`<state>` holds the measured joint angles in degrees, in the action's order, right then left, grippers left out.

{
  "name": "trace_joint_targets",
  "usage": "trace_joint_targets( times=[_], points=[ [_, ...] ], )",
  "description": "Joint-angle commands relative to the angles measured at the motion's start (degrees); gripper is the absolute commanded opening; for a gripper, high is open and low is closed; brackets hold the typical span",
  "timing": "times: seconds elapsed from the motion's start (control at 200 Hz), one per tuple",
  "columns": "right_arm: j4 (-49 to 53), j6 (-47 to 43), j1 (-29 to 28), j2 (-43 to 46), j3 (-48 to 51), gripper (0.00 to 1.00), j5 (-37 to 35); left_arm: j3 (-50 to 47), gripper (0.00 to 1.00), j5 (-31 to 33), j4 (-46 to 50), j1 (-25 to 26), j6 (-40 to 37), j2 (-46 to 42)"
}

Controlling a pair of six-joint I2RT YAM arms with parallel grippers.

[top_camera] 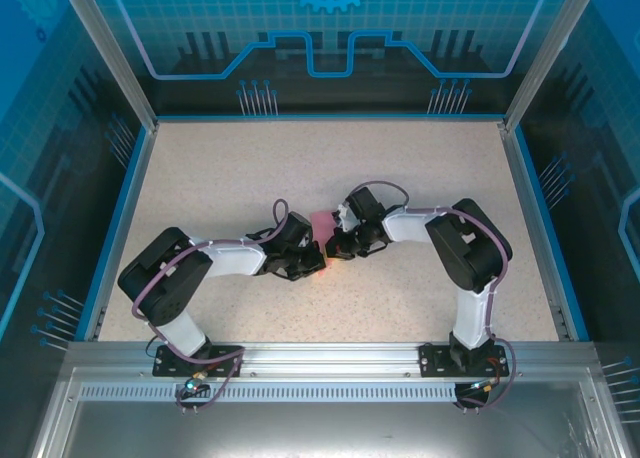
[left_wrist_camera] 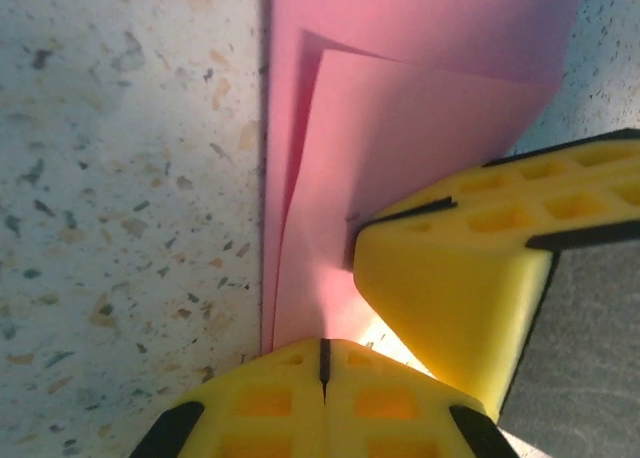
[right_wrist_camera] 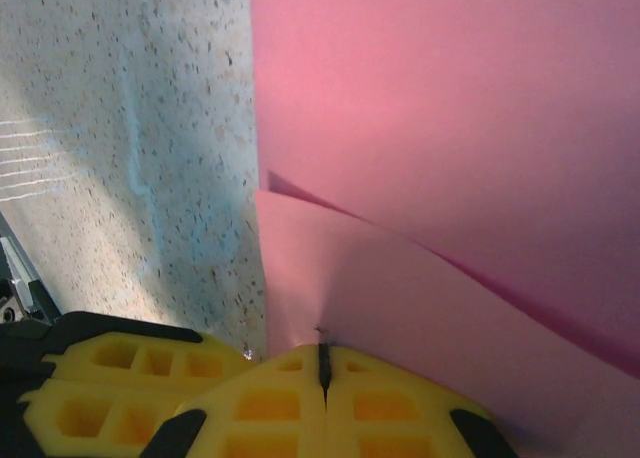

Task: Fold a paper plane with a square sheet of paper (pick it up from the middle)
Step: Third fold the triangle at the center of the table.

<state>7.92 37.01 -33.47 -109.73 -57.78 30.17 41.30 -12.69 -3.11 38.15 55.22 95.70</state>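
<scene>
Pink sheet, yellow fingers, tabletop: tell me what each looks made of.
Pink sheet: thin matte paper, holding sharp creases. Yellow fingers: probably moulded or printed plastic, matte, with recessed pockets. Tabletop: speckled stone-look surface, likely laminate.

Overhead view evenly bright and sharp. Wrist views soft, perhaps unfocused up close; paper shadows the table toward nine o'clock.

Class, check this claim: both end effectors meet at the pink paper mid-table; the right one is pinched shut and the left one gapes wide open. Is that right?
Not quite. The left end effector is also shut, pressed closed on the pink paper, as the left wrist view shows. The right end effector is shut, as stated.
</scene>
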Motion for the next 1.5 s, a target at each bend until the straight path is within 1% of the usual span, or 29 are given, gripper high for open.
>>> trace_joint_targets(
  times=[0.0, 0.195, 0.325, 0.555, 0.685, 0.81, 1.015, 1.12, 1.215, 1.31, 1.415, 1.495],
  points=[
    [1.93, -0.71, -1.24, 1.96, 1.61, 0.0, 0.28, -0.77, 0.0, 1.75, 4.06, 0.74, 0.41, 1.31],
    [1.75, -0.54, -1.41, 3.13, 1.79, 0.0, 0.99, -0.64, 0.0, 2.57, 5.31, 0.95, 0.44, 1.34],
    [1.35, 0.27, -1.75, 4.16, 2.5, 0.0, -0.03, -0.32, 0.0, 3.0, 6.09, 0.97, 0.15, 1.3],
    [3.07, 0.99, -1.1, -0.14, 2.05, 0.0, -4.42, 0.14, 0.0, 2.89, 8.01, 0.99, -0.08, 1.81],
    [3.21, 0.61, 1.43, -0.24, 1.68, 0.0, -5.11, 1.25, 0.0, 3.76, 13.94, 0.97, -0.51, 2.34],
    [4.87, -1.45, 5.06, -0.08, 0.32, 0.0, -6.19, 1.59, 0.0, 4.65, 18.73, 1.04, -1.07, 3.06],
    [5.27, -4.02, 13.09, -0.67, -0.61, 0.0, -8.93, 1.07, 0.0, 4.9, 19.61, 1.0, -1.17, 3.84],
    [5.12, -4.23, 14.88, 2.33, -0.31, 0.0, -9.22, 1.87, 0.0, 5.42, 19.82, 1.02, -1.61, 3.68],
    [3.66, -4.22, 13.92, 7.71, 1.31, 0.0, -8.6, 2.69, 0.0, 6.16, 19.8, 1.0, -2.35, 3.27],
    [3.61, -4.41, 10.97, 11.0, 2.24, 0.0, -7.81, 3.45, 0.0, 6.45, 19.57, 1.03, -3.3, 3.13],
    [3.23, -3.42, 6.43, 10.98, 2.6, 0.0, -7.37, 4.24, 0.0, 6.88, 19.61, 1.02, -3.82, 3.26],
    [1.83, -1.93, 3.27, 8.57, 2.13, 0.0, -5.77, 4.58, 0.0, 6.99, 19.47, 0.97, -4.11, 3.44]
  ],
)
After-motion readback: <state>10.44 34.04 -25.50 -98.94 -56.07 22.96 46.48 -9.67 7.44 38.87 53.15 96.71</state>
